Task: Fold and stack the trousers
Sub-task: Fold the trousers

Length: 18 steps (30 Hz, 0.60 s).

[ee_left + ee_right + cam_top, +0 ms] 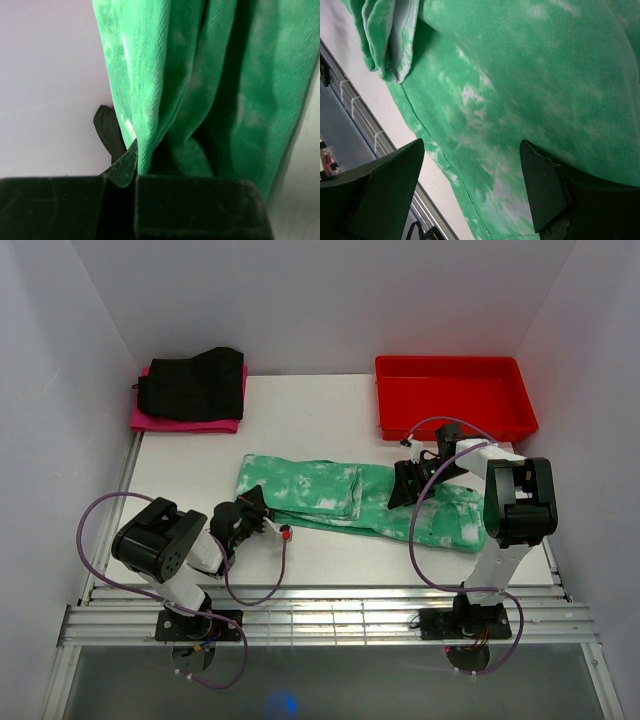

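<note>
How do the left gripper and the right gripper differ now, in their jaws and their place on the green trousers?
The left gripper has its jaws closed on a fold of the trousers; the right gripper has its jaws wide apart, gripping nothing. The left gripper is at the trousers' left end; the right gripper is over their right half. Both are black and at the same garment.

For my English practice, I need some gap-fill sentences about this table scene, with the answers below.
The black garment lies on another garment, whose colour is ____.
The tray is coloured ____.
The right gripper hangs over the trousers with its jaws ____.
Missing words: pink; red; open.
</note>
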Each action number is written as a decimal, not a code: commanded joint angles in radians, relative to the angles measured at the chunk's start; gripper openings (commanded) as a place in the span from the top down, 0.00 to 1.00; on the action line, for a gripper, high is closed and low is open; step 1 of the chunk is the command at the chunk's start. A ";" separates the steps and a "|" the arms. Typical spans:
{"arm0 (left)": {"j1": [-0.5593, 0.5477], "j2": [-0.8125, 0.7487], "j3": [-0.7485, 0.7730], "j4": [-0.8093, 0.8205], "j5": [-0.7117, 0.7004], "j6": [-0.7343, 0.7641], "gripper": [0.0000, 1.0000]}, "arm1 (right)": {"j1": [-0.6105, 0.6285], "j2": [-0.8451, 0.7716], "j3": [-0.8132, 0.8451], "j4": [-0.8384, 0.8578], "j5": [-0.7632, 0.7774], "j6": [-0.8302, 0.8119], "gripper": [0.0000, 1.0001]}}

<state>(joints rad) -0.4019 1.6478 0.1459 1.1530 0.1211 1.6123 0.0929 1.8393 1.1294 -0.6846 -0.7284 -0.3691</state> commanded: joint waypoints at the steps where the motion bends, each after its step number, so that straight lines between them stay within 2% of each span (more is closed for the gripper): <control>1: 0.008 -0.011 0.017 0.033 -0.156 -0.032 1.00 | 0.004 0.029 -0.017 0.008 0.073 -0.011 0.17; 8: 0.029 -0.063 -0.017 -0.084 -0.293 -0.086 1.00 | 0.004 0.032 -0.022 0.008 0.124 -0.008 0.22; 13: 0.078 -0.091 -0.067 -0.092 -0.275 -0.097 0.99 | 0.005 0.041 -0.026 0.008 0.142 -0.008 0.23; 18: 0.110 -0.152 -0.098 -0.062 -0.219 -0.120 0.84 | 0.004 0.058 -0.034 0.019 0.227 -0.011 0.25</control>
<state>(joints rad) -0.3492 1.5536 0.0738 1.0920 0.0235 1.5230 0.1104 1.8481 1.1294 -0.6739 -0.7086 -0.3668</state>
